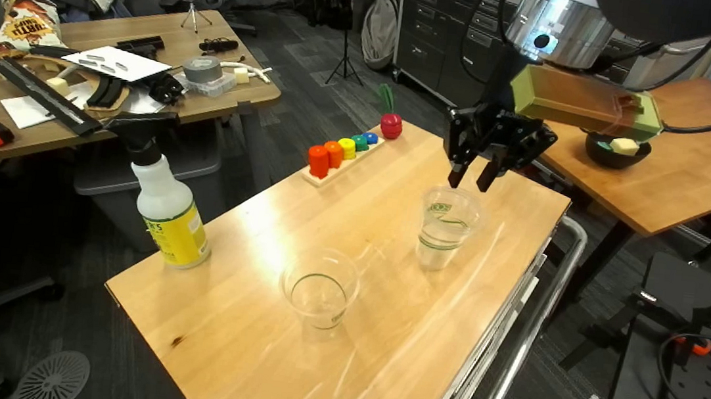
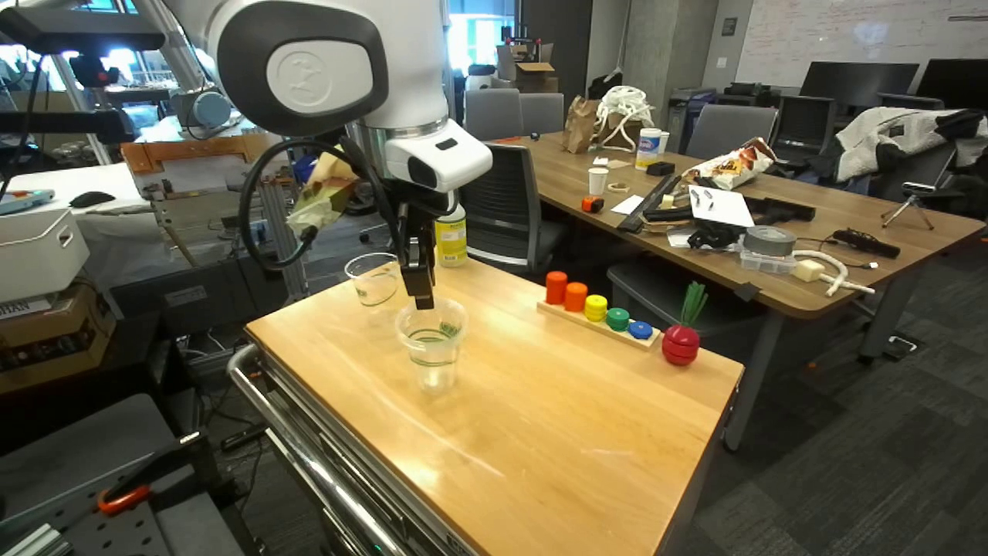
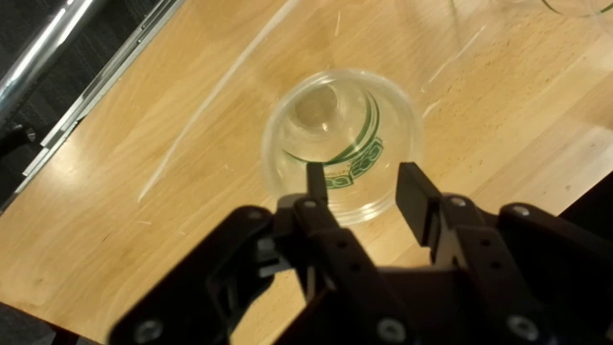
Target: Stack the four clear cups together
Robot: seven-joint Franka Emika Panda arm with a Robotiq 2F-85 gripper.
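A stack of clear cups point(image 1: 440, 238) stands upright on the wooden table. It also shows in an exterior view point(image 2: 432, 355) and in the wrist view point(image 3: 342, 127). Its doubled green lines and logos show nested cups; I cannot tell how many. A separate clear cup point(image 1: 319, 295) stands upright nearer the spray bottle; it also shows in an exterior view point(image 2: 374, 286) and at the wrist view's top right corner point(image 3: 574, 5). My gripper point(image 1: 470, 178) is open and empty, just above the stack's rim. Its fingers point(image 3: 362, 172) are apart over the rim's near side.
A spray bottle point(image 1: 174, 223) with a yellow label stands at a table corner. A wooden strip with coloured discs point(image 1: 340, 158) and a red toy radish point(image 1: 391, 126) lie along one edge. A metal rail point(image 1: 534, 350) runs along the opposite edge.
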